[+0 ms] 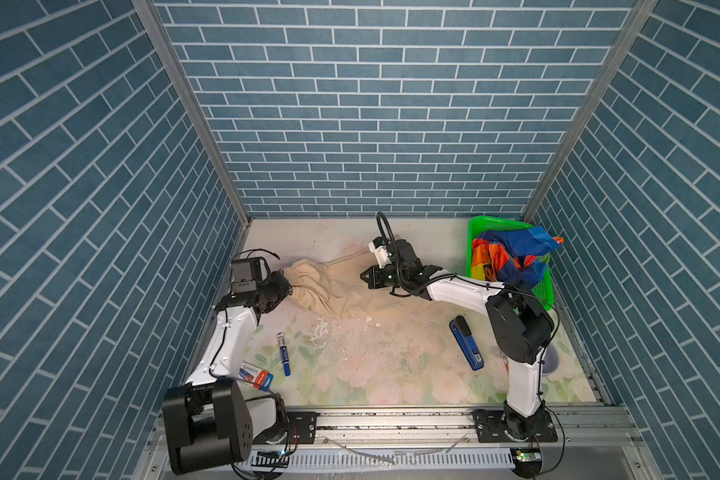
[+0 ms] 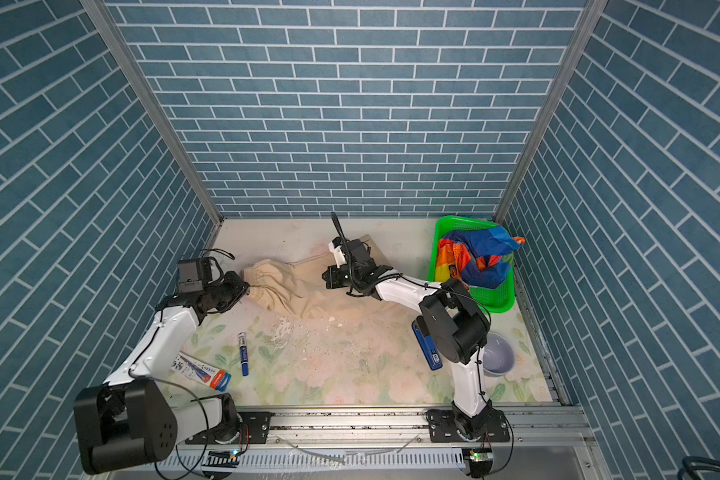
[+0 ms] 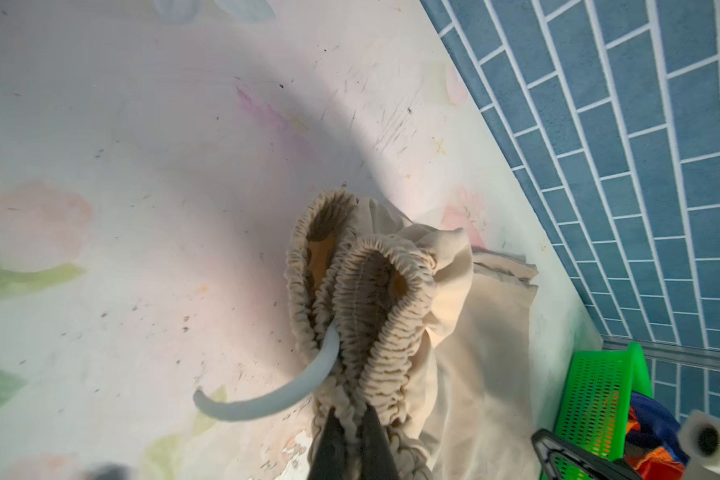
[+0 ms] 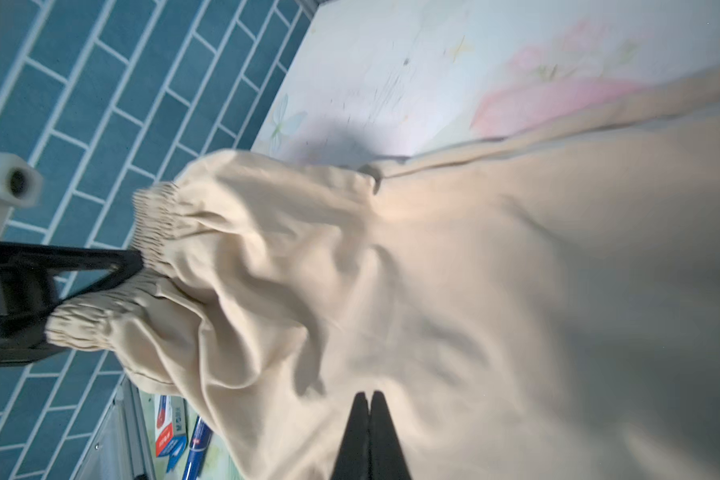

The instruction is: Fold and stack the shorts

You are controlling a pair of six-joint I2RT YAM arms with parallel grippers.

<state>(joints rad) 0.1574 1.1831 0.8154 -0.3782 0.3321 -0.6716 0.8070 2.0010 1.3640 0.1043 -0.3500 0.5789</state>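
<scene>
Nearest us, the left arm [image 1: 225, 345] is reaching to the beige shorts [image 1: 341, 291] lying on the bench [image 1: 391, 374]. The left jaws are clamping the bunched waistband [image 3: 375, 291], anchoring it for spreading, we are judging. The right jaws are hovering pressed together over the cloth's middle; whether they are catching any fabric, we cannot tell. The rainbow-striped shorts [image 1: 512, 257] are lying heaped in the green mesh basket [image 1: 491, 222].

pale bowl [image 1: 553, 360] mostly hidden behind right arm [image 1: 516, 332] in a top view, beige shorts [image 4: 433, 291] blurred in right wrist view
</scene>
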